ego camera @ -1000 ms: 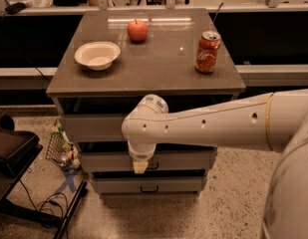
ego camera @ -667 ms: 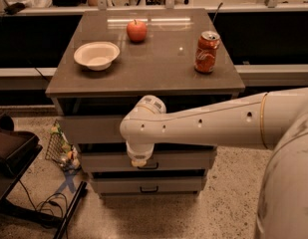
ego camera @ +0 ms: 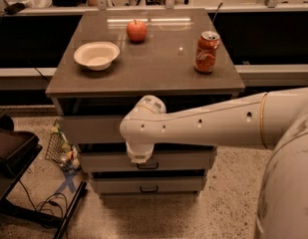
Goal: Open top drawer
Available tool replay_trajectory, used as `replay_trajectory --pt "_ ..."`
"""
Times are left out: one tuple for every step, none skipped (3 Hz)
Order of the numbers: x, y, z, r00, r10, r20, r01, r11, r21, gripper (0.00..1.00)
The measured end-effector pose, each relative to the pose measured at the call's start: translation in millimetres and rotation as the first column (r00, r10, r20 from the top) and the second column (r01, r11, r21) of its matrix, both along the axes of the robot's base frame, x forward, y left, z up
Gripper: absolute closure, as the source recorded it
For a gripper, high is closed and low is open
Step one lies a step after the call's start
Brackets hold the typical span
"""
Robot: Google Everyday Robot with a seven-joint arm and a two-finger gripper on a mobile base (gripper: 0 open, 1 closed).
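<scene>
The top drawer (ego camera: 91, 129) is the tall grey front just under the brown cabinet top (ego camera: 158, 68). My white arm crosses in front of it from the right and hides its handle. The gripper (ego camera: 139, 154) hangs at the arm's end, against the upper part of the middle drawer front, close to its handle. A dark gap shows between the cabinet top and the top drawer front.
On the cabinet top stand a white bowl (ego camera: 96, 55), a red apple (ego camera: 136, 30) and an orange soda can (ego camera: 207, 52). The bottom drawer (ego camera: 148, 185) has a black handle. A wire basket (ego camera: 60, 150) and cables (ego camera: 44, 203) lie on the floor to the left.
The gripper end of the arm has stayed at about the same height in front of the drawers. The objects on the cabinet top have not moved.
</scene>
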State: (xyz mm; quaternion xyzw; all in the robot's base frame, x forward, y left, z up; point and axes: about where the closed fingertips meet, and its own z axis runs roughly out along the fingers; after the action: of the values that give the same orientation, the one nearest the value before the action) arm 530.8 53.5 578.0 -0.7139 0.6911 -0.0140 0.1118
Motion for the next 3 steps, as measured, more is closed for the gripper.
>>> replay_trajectory --pt "0.0 0.0 0.0 1.0 0.0 0.0 0.0 1.0 0.0 1.0" --pt "-0.1 0.0 0.1 1.0 0.0 0.0 0.0 1.0 0.0 1.0" --pt "-0.1 0.0 0.1 1.0 0.0 0.0 0.0 1.0 0.0 1.0"
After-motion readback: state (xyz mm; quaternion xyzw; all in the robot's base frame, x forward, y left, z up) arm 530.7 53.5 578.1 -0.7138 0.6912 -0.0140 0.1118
